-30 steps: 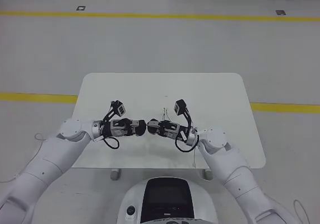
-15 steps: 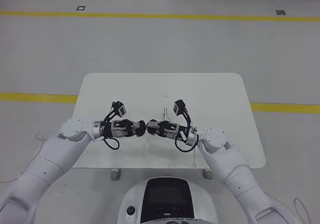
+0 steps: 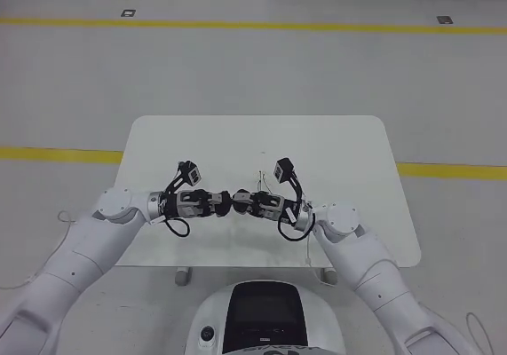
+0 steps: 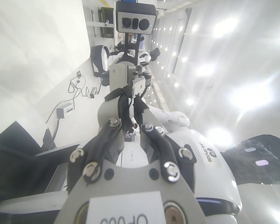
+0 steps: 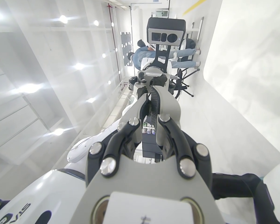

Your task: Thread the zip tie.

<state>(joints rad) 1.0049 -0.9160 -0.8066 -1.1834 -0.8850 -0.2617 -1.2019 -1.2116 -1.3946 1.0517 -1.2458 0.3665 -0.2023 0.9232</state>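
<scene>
Centre of the top view: left gripper (image 3: 225, 202) and right gripper (image 3: 239, 197) tip to tip, poised above a white rounded-rectangle table (image 3: 351, 151). Both pairs of black fingers pressed nearly together; whatever is pinched between them too fine to make out. Just right of centre, what looks like a thin pale plastic zip tie (image 3: 259, 180), faint, rising beside the right gripper. Likely step: feeding the tail into the head. For a clean pass, keep both tips level and in line, advance slowly, and avoid twisting the strand, since a small tilt could miss the slot. Around the table, pale grey floor (image 3: 253, 71) crossed by two yellow lines (image 3: 40, 153), one along the top, one mid-frame.
</scene>
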